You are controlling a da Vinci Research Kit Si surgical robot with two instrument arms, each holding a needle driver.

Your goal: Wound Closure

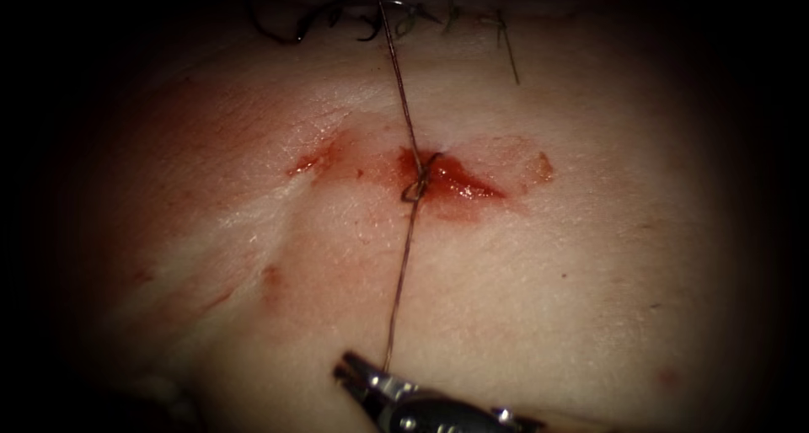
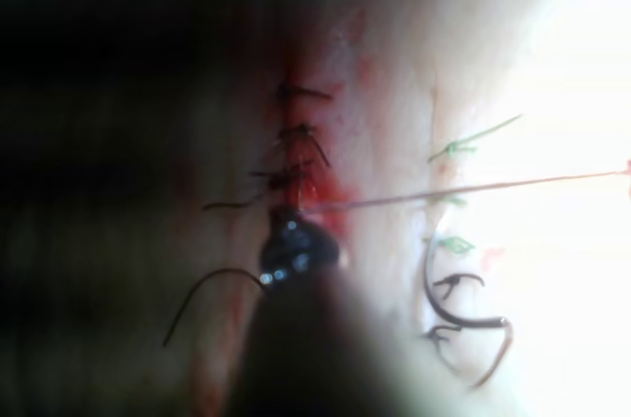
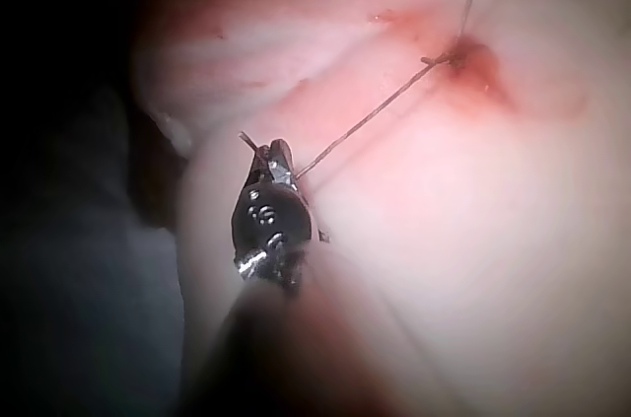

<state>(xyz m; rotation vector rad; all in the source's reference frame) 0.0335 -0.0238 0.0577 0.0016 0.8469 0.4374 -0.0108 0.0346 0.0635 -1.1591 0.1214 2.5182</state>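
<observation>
The cut (image 1: 438, 179) lies mid-tissue, wet with red fluid. A loop of thread (image 1: 415, 189) sits on it. From that loop one strand runs down to my right tool (image 1: 347, 367), whose jaws are shut on the thread (image 1: 396, 302) at the near edge of the tissue. The right wrist view shows the same grip, right tool (image 3: 272, 153) and taut thread (image 3: 365, 121). The other strand (image 1: 396, 71) rises past the far edge. In the left wrist view, a taut thread (image 2: 473, 188) ends at my left tool's tip (image 2: 293, 225). A curved needle (image 2: 455, 316) lies free on the tissue; neither tool holds it.
An older row of dark stitches (image 1: 379, 16) with cut thread ends crosses the far edge of the tissue (image 1: 573, 298). Another row of stitches (image 2: 296, 141) lies by the left tool. Green thread ends (image 2: 463, 146) lie near the needle. A smaller red patch (image 1: 308, 162) lies to the left of the cut.
</observation>
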